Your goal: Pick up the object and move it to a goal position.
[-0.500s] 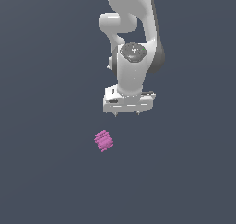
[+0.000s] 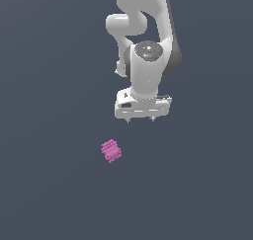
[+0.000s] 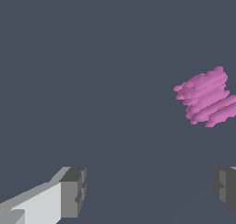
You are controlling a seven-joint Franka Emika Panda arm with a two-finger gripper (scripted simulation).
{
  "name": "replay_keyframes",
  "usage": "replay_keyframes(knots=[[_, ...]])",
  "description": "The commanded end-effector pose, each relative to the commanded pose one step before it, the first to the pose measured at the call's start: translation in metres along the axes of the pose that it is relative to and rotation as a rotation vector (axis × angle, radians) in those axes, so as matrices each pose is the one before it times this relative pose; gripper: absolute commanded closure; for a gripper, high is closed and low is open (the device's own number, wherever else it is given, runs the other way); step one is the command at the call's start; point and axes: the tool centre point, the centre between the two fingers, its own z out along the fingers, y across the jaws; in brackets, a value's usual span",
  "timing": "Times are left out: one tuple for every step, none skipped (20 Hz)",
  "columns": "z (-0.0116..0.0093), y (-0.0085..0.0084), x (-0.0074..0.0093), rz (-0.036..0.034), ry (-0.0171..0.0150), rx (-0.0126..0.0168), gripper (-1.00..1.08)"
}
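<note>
The object (image 2: 111, 150) is a small magenta-pink ridged blob lying on the dark floor. My white gripper (image 2: 140, 120) hangs above the floor, up and toward the exterior view's right of it, not touching. Only the tips of its two fingers (image 2: 129, 119) show under the hand there. In the wrist view the object (image 3: 206, 97) lies off to one side, outside the wide gap between the two grey fingertips (image 3: 73, 191). The gripper (image 3: 150, 188) is open and holds nothing.
The white arm (image 2: 143, 31) rises behind the gripper toward the top of the exterior view. A flat dark grey-blue floor (image 2: 54, 194) spreads all around.
The gripper has shifted slightly toward the exterior view's right and a little higher. The object has stayed where it was.
</note>
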Motion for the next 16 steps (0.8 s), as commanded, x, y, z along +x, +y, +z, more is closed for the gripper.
replay_keyframes(knots=[[-0.00134,-0.00235,-0.00041,0.00311,0.0019,0.00198,-0.92],[0.00038,0.00067,0.0001,-0.00042,-0.00055,-0.00048,-0.92],[0.00045,0.00073,0.00027,-0.00172,-0.00044,-0.00043,-0.92],[0.00045,0.00086,0.0005,-0.00266,-0.00017,-0.00021,-0.92],[0.00053,0.0009,0.00071,-0.00384,-0.00004,-0.00014,-0.92],[0.00066,0.00111,0.00089,-0.00488,-0.00001,-0.00014,-0.92],[0.00083,0.0014,0.00105,-0.00585,-0.00008,-0.00022,-0.92],[0.001,0.00171,0.00119,-0.00676,-0.00017,-0.0003,-0.92],[0.00117,0.00201,0.00133,-0.00768,-0.00024,-0.00037,-0.92],[0.00132,0.00227,0.00145,-0.0086,-0.00029,-0.00042,-0.92],[0.00146,0.00252,0.00156,-0.00945,-0.00031,-0.00044,-0.92],[0.00161,0.00277,0.00168,-0.01045,-0.00032,-0.00045,-0.92],[0.00177,0.00306,0.00177,-0.01135,-0.00034,-0.00046,-0.92],[0.00194,0.00336,0.00185,-0.01232,-0.00039,-0.00049,-0.92],[0.00212,0.00368,0.00191,-0.01327,-0.00044,-0.00051,-0.92],[0.0023,0.004,0.00195,-0.01424,-0.00048,-0.00052,-0.92]])
